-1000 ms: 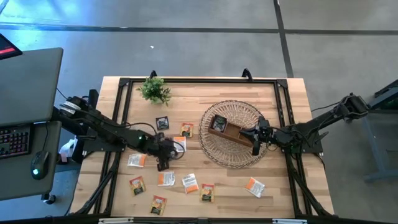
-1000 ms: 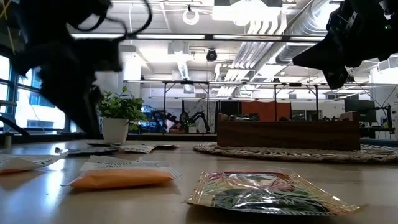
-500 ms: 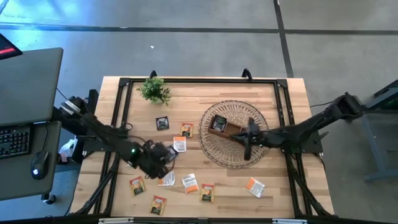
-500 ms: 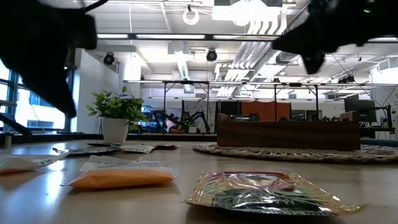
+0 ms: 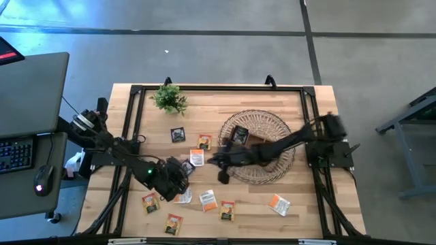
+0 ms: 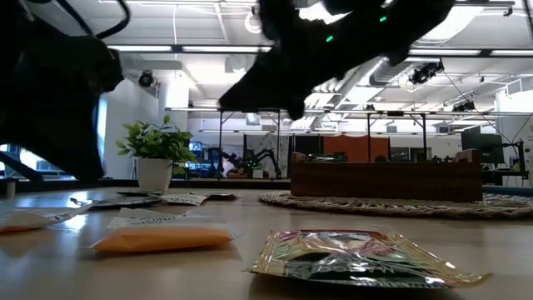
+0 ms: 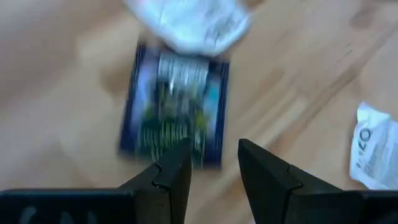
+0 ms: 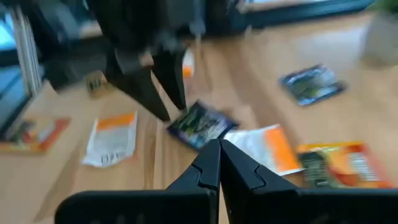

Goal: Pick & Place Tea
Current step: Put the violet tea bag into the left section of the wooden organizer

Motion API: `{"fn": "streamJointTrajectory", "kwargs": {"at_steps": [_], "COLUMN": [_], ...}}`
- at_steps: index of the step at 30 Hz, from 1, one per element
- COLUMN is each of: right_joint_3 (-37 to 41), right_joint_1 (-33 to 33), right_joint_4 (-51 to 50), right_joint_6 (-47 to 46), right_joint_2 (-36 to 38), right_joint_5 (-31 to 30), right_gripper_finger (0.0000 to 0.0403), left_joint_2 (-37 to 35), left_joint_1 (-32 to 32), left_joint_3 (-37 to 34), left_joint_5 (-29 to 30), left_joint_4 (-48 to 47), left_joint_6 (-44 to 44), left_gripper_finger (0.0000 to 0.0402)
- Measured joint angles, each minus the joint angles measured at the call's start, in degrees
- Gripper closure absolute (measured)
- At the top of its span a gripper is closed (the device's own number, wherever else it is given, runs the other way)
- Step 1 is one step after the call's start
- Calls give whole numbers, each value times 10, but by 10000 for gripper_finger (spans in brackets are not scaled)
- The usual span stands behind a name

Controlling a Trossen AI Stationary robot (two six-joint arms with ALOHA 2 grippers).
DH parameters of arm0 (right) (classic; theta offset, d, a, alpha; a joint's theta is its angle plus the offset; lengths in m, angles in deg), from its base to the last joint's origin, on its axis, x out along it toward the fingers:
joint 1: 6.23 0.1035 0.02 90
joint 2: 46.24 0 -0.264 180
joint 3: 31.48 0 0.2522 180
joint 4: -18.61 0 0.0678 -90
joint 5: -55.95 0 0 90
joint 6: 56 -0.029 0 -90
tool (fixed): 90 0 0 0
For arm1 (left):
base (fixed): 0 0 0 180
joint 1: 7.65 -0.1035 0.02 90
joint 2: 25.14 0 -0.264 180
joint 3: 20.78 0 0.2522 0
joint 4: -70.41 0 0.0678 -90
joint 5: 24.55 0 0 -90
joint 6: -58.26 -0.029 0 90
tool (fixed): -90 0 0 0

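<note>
Left gripper [image 5: 176, 178]: down over the packets at the table's left-middle, fingers [image 7: 168, 174] parted with a gap between them and nothing held; in the left wrist view they hang just above a dark blue-black packet [image 7: 176, 106].

Right gripper [image 5: 223, 174]: reached far across from the right side, past the left rim of the wicker basket [image 5: 272, 129], above bare table; its fingers [image 8: 208, 168] are pressed together with nothing between them.

Tea: small square packets lie loose on the wooden table [image 5: 300, 211]. 1 black packet [image 5: 178, 135] sits alone near the plant [image 5: 169, 98]. An orange packet [image 5: 204, 141] lies just right of it. A white-and-orange packet [image 5: 197, 158] lies below that. More lie along the near edge, such as 1 at [image 5: 208, 199] and 1 further right at [image 5: 278, 204].

Basket: holds the brown wooden tray [image 5: 246, 138]; at least 1 dark packet [image 5: 238, 134] sits in the tray's left end.

Front of low view: a shiny foil packet [image 6: 358, 258] and a plain orange one [image 6: 162, 239] lie flat, apart.
</note>
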Motion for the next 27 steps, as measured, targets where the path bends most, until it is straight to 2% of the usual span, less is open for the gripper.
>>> {"fn": "streamJointTrajectory", "kwargs": {"at_steps": [2, 5, 9, 12, 19, 27], "right_joint_3": [-42, -95, -134, -157, -185, -186], "right_joint_1": [-2, -3, -6, -9, -13, -14], "right_joint_4": [-14, -48, -66, -64, -66, -60], "right_joint_6": [10, 24, 25, 36, 13, -17], "right_joint_2": [-41, -85, -131, -157, -209, -222], "right_joint_5": [8, 20, 22, 18, 10, 10], "right_gripper_finger": [402, 402, 402, 402, 402, 402], "left_joint_2": [12, 22, 33, 48, 58, 58], "left_joint_1": [10, 36, 76, 82, 71, 30], "left_joint_3": [0, 0, 0, 0, 0, 1], "left_joint_5": [-9, 11, 41, 55, 62, 58], "left_joint_4": [7, 3, -34, -66, -62, -41], "left_joint_6": [51, 121, 211, 264, 291, 282], "left_gripper_finger": [271, 271, 271, 271, 271, 271]}}
